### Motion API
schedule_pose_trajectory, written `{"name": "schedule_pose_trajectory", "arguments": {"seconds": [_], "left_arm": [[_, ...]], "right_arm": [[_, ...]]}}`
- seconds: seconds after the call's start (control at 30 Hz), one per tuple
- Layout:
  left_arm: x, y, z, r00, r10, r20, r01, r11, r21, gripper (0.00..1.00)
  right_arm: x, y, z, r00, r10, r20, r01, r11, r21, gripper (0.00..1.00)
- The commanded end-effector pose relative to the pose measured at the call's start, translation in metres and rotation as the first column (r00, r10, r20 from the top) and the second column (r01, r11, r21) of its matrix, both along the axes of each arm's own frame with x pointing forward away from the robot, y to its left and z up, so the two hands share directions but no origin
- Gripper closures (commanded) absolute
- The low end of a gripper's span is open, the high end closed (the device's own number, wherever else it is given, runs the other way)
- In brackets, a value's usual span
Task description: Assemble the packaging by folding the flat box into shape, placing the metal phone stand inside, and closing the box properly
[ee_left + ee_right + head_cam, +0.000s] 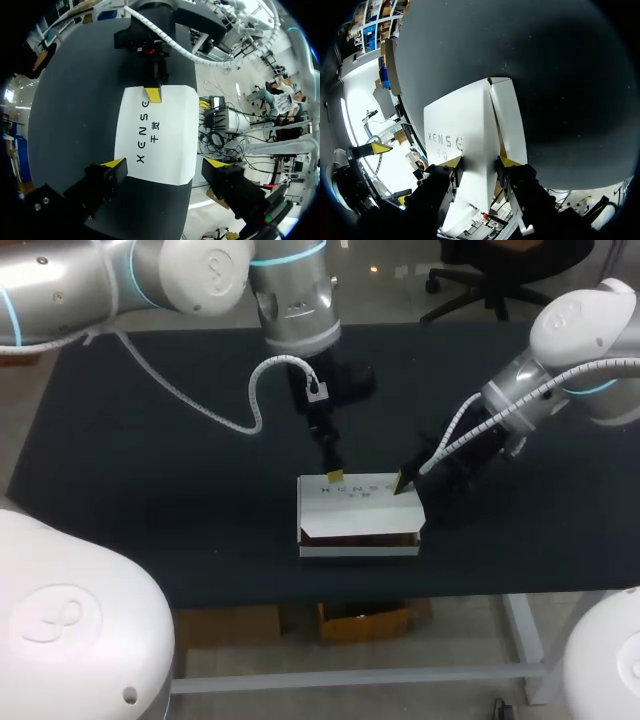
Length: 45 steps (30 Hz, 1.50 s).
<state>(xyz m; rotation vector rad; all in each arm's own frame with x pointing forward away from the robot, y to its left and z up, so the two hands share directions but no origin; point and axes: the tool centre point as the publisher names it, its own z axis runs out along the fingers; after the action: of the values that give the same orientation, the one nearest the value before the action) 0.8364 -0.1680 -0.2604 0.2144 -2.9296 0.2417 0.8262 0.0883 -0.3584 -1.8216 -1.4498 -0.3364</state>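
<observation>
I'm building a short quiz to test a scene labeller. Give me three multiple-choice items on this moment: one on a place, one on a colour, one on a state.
1. Where on the table is the white box?
A. at its far left corner
B. by the middle of the edge nearest the robot
C. hanging off its right side

2. What colour is the table's top?
A. black
B. yellow
C. white

3. What state is the box in?
A. flat, unfolded
B. torn in two
C. folded up into shape

Answers: B, the head view shows it midway along that edge. A, black surface lies all round the box. C, it has walls, and brown shows inside its near side.
</observation>
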Motion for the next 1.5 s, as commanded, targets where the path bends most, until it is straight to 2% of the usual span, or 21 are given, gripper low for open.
{"name": "schedule_pose_trajectory", "arguments": {"seconds": [0.03,0.2,0.83,0.97,1.27,1.5], "left_arm": [[-0.015,-0.003,-0.003,0.998,-0.011,0.066,0.01,1.0,0.009,0.0],[-0.025,-0.003,-0.01,0.992,-0.018,0.121,0.015,1.0,0.021,0.0],[-0.051,-0.01,-0.047,0.972,-0.047,0.232,0.038,0.998,0.042,0.0],[-0.051,-0.01,-0.052,0.968,-0.043,0.249,0.034,0.999,0.042,0.0],[-0.046,-0.008,-0.057,0.964,-0.028,0.264,0.016,0.999,0.051,0.15],[-0.045,-0.009,-0.059,0.959,-0.035,0.28,0.017,0.998,0.066,0.16]], "right_arm": [[0.001,0.0,-0.001,1.0,0.004,-0.004,-0.004,1.0,0.002,0.59],[0.001,0.0,-0.001,1.0,0.004,-0.004,-0.004,1.0,0.002,0.6],[0.001,0.0,-0.001,1.0,0.004,-0.004,-0.004,1.0,0.002,0.6],[0.001,0.0,-0.001,1.0,0.004,-0.004,-0.004,1.0,0.002,0.6],[0.001,0.0,-0.001,1.0,0.004,-0.004,-0.004,1.0,0.002,0.61],[0.001,0.0,-0.001,1.0,0.004,-0.004,-0.004,1.0,0.002,0.61]]}}
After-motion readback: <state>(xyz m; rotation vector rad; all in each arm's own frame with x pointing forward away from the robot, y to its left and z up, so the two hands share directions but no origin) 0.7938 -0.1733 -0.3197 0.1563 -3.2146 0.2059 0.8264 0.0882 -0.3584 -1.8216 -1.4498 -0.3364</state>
